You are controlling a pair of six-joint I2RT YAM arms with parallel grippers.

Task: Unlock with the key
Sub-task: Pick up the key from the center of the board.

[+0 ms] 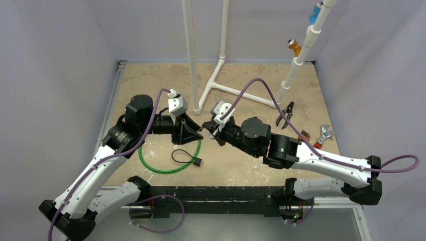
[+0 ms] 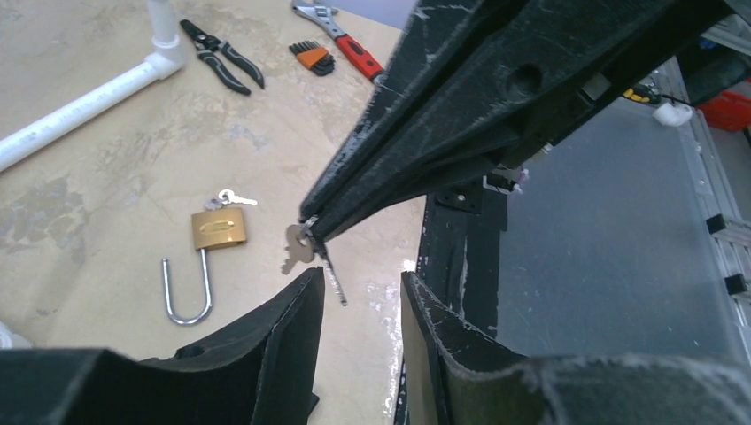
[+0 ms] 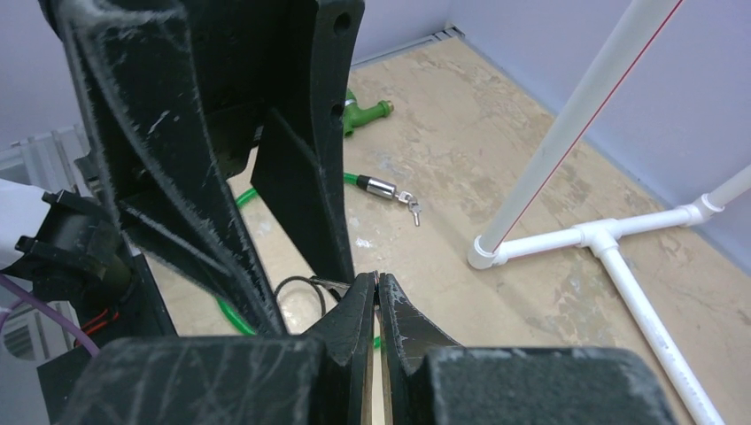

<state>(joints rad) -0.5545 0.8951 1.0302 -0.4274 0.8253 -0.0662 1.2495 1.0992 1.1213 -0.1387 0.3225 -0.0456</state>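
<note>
— What's hidden from where you stand?
— Overhead, the brass padlock [image 2: 218, 227] is lost under the two arm tips. Only the left wrist view shows it: flat on the tan counter [image 2: 89, 186], with its steel shackle [image 2: 188, 297] pointing toward that camera. One leg looks to sit outside the body, but I can't tell for sure. The red-handled adjustable wrench [image 2: 352, 51] is cut off by the frame edge.

— The key?
— A small silver key [image 2: 296, 248] is pinched at the tip of the right gripper [image 2: 312, 228], jaws pressed together on it. It is held just right of the padlock, apart from it. A thin piece dangles beneath, too blurred to name. In the right wrist view the key is hidden behind that gripper's own fingers.

— Left side?
— Left gripper [image 2: 360, 276]: jaws apart, gripping nothing, close to the key.

— Counts?
— One padlock. One little bunch of keys [image 2: 232, 197] at its far end, number unclear. One pair of black-handled pliers [image 2: 221, 55], one wrench, one orange hex-key set [image 2: 312, 57], one green cable loop [image 1: 150, 163], one white plastic pipe frame [image 1: 236, 91].

— Any writing?
— Nothing I can read at this size.
</note>
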